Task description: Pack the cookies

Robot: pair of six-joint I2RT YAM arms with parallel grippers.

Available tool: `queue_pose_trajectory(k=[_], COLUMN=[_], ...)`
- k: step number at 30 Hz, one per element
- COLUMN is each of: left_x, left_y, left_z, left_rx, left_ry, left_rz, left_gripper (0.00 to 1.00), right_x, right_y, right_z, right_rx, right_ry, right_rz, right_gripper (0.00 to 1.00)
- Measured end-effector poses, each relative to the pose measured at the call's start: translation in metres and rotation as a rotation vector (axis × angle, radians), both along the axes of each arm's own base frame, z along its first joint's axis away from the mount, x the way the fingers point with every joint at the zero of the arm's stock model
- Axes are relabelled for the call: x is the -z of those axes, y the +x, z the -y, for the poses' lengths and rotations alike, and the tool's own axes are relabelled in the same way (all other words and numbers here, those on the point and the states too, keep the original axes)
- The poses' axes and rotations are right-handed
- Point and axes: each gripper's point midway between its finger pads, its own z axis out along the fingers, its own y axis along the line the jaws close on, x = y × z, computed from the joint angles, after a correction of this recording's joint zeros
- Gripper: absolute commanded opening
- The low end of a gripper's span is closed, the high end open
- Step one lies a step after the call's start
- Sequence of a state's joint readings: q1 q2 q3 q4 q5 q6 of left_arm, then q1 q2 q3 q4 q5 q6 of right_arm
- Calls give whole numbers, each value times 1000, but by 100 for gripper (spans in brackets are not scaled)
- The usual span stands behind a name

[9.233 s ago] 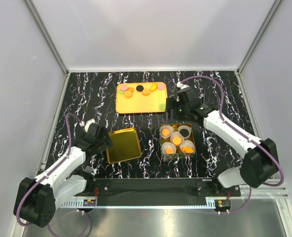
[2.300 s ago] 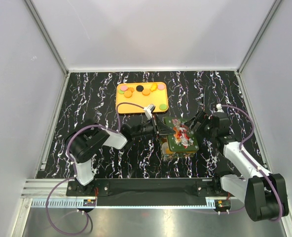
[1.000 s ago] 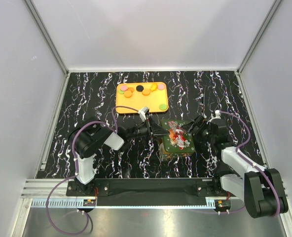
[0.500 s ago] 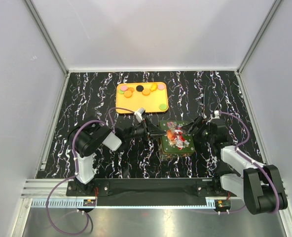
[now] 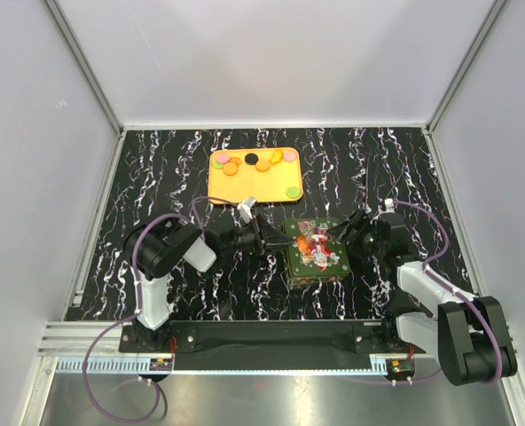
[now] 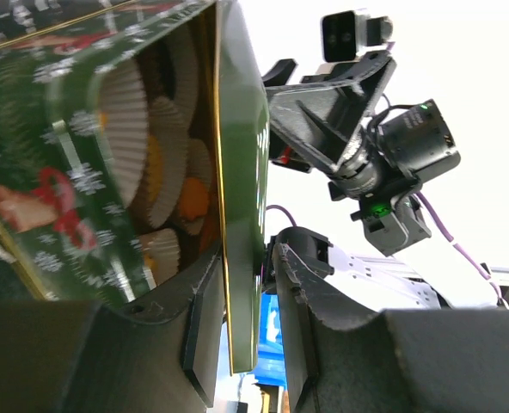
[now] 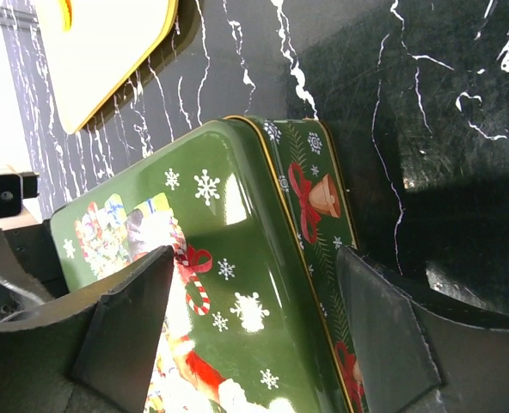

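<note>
The green Christmas tin lid (image 5: pixel 314 247) lies tilted over the tin (image 7: pixel 323 202), its left side still raised. My left gripper (image 5: pixel 270 238) is shut on the lid's left rim (image 6: pixel 237 129), which runs between the pads. Under the lid, orange cookies (image 6: pixel 190 200) sit in white paper cups. My right gripper (image 5: pixel 342 232) stands open at the tin's right side. One finger is over the lid top (image 7: pixel 229 224) and the other is beside the tin wall. More cookies (image 5: pixel 262 163), orange, black, pink and green, lie on the yellow tray (image 5: pixel 245 188).
The yellow tray sits behind the tin on the black marbled table (image 5: pixel 156 169). Grey walls enclose the table on three sides. Both arm bases stand at the near edge.
The lid has come down lower over the tin and shifted slightly left with my left gripper. My right gripper's jaws have narrowed around the lid's right side.
</note>
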State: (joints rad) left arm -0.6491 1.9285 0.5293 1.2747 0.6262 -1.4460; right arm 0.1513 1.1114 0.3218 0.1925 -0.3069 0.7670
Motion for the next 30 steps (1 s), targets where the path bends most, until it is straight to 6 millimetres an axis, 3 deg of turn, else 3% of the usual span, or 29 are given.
queue_pose_trajectory(k=[9,24,30], left_x=[17,20,20], left_y=[2,4,4], left_z=[-10,-16,-18], left_rx=[-18,-25,-27], left_ry=[30,35,32], left_rz=[-42,-45,-39], left_gripper=[34,36,41], right_x=[2,5,5], right_y=[-2,-4,-4], right_z=[1,3,6], right_rx=[-4,-8,-2], right_ry=[-10,-33,-51], right_rz=[-9,-25,-28], right_gripper=[80,80,80])
